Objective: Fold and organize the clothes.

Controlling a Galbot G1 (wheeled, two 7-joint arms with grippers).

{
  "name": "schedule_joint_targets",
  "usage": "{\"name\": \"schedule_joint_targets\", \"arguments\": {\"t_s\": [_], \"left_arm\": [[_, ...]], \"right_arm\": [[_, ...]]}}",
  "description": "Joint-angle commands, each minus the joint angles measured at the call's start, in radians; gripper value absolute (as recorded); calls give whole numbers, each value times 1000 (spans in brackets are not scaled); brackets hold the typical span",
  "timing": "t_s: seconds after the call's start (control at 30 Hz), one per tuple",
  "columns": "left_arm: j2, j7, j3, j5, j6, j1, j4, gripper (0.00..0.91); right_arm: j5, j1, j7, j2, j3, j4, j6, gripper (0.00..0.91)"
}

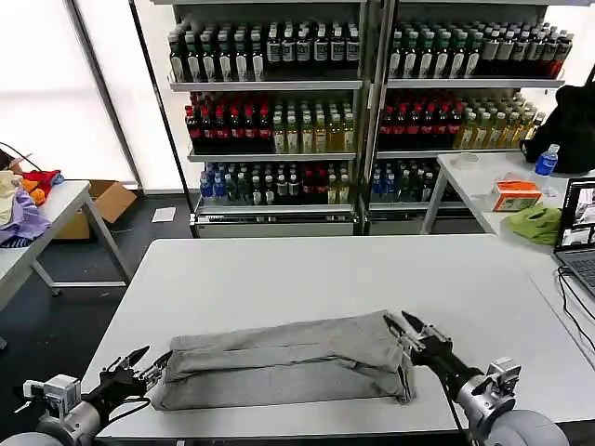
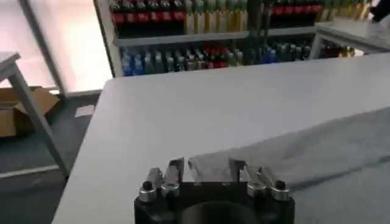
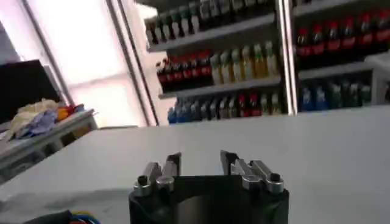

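We see a light grey shirt [image 1: 288, 364] lying folded into a long band near the front edge of the white table [image 1: 307, 269], with no print or writing legible on it. Our left gripper [image 1: 147, 360] sits at the shirt's left end and our right gripper [image 1: 402, 322] at its right end, both with fingers spread and holding nothing. Behind the table, shelves [image 1: 372, 84] carry rows of bottles whose labels are too small to read.

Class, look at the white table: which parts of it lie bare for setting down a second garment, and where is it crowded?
The white table is bare across its far half, between the folded light grey cotton shirt and the far edge, and to the right beside the laptop. The near edge is crowded: the left end effector and the right end effector flank the shirt.
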Motion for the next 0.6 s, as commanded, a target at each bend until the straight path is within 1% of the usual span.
{"name": "schedule_joint_targets", "arguments": {"t_s": [0.03, 0.07, 0.13, 0.23, 0.4, 0.57, 0.6], "left_arm": [[-228, -95, 76, 93, -69, -2, -20, 907], [-244, -100, 101, 107, -90, -11, -15, 907], [-317, -122, 143, 169, -114, -41, 32, 907], [-369, -155, 190, 236, -144, -58, 77, 907], [-411, -179, 241, 282, -155, -69, 114, 907], [-449, -198, 262, 314, -164, -85, 161, 907], [-454, -203, 268, 316, -166, -87, 167, 856]], "right_arm": [[-112, -13, -23, 57, 42, -69, 237, 907], [-115, -24, -24, 64, 43, -85, 241, 907], [-126, -38, -18, 67, 42, -120, 247, 907], [-145, -56, -23, 65, 50, -146, 258, 907], [-136, -65, -26, 62, 49, -142, 251, 907], [-135, -63, -27, 61, 45, -136, 246, 907], [-131, -65, -28, 61, 45, -133, 245, 907]]}}
